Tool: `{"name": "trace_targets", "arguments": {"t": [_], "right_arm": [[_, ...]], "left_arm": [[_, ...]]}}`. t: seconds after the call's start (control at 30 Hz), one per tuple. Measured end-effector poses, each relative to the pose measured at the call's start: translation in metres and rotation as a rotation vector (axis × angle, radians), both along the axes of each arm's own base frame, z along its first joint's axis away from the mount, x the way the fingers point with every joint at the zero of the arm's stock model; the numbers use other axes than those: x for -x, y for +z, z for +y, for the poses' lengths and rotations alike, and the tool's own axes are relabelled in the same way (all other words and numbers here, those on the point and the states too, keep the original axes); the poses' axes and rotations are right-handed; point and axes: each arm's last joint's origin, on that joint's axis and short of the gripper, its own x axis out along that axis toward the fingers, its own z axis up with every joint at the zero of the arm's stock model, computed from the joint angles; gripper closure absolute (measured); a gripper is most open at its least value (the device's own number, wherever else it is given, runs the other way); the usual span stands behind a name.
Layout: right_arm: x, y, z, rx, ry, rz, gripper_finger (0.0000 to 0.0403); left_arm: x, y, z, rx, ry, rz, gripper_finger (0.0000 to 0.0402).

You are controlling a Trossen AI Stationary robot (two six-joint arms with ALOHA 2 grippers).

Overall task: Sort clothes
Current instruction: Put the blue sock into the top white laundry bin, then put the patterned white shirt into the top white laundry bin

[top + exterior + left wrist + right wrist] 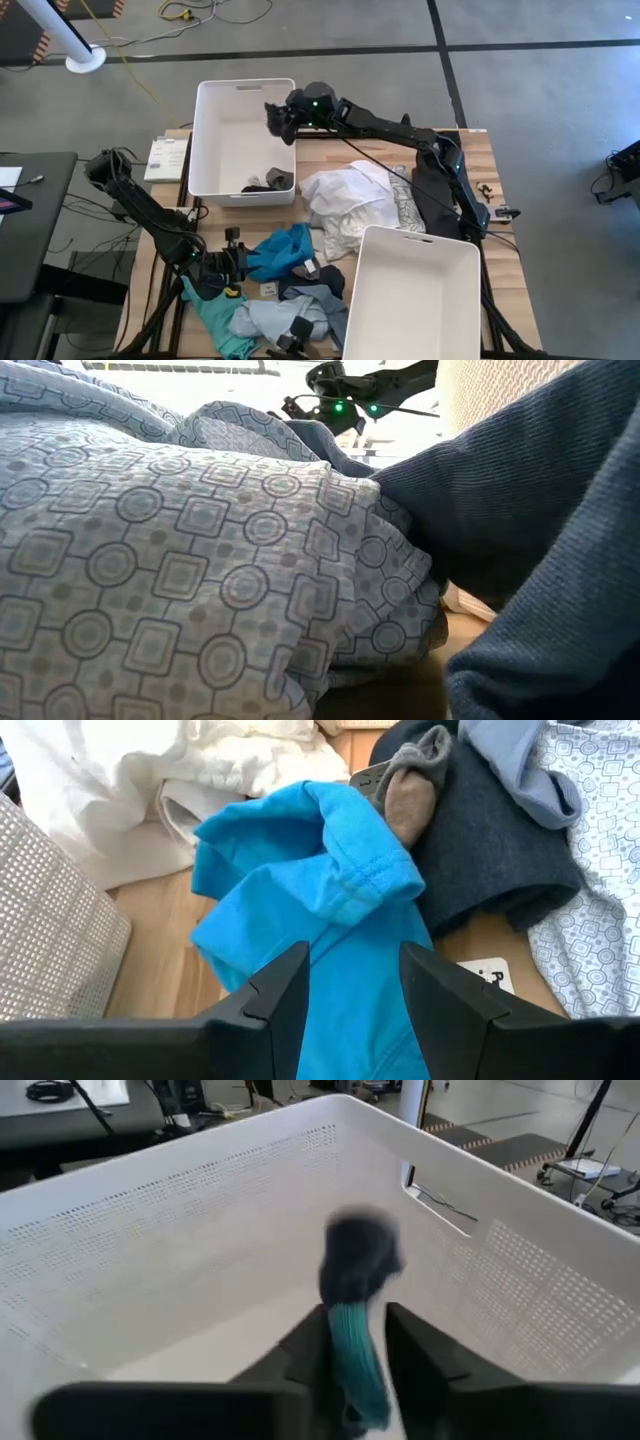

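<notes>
My left gripper is at the near left, part open above a bright blue garment that lies on the table. My right gripper reaches over the far white bin and is opening to let go of a small piece with a teal part and a dark end. A white garment, a teal one, a pale blue patterned one and a dark grey one lie on the table. Dark pieces lie in the far bin. My left gripper has nothing yet between its two fingers, which come in low from the table's left. The blue garment lies folded on the table beyond the fingertips. My right gripper is letting go of the small piece, its teal part still between its two fingers. The dark end sticks out past the fingertips, clear of the bin's floor and inside its walls.
A second white bin stands at the near right. A grey-brown sock lies on the dark grey garment. A small white tag lies on the wood. In the low view, patterned cloth and dark cloth block most of the scene.
</notes>
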Motion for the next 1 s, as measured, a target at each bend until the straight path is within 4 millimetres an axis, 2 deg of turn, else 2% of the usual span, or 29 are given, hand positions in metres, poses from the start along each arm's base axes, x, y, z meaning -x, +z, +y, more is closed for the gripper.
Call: {"name": "trace_targets", "arguments": {"t": [0.23,0.33,0.47,0.73,0.87,1.0], "right_arm": [[-0.002,0.000,0.008,-0.051,0.003,-0.002,0.0169],[-0.002,0.003,0.009,-0.057,0.006,-0.015,0.0148],[-0.002,0.015,0.021,-0.054,0.048,-0.046,0.0143],[0.004,0.053,0.070,-0.038,0.209,-0.079,0.0143],[0.013,0.072,0.106,-0.008,0.316,-0.036,0.0143],[0.023,0.079,0.144,0.012,0.417,0.075,0.0143]], "left_arm": [[0.000,0.001,0.000,0.008,0.001,-0.007,0.0253],[-0.001,0.001,-0.001,0.011,0.001,-0.009,0.0253],[-0.002,0.002,-0.003,0.041,-0.032,-0.008,0.0253],[-0.007,0.008,-0.014,0.141,-0.214,-0.008,0.0253],[-0.009,0.013,-0.019,0.199,-0.295,-0.033,0.0253],[-0.010,0.016,-0.021,0.234,-0.330,-0.055,0.0248]]}}
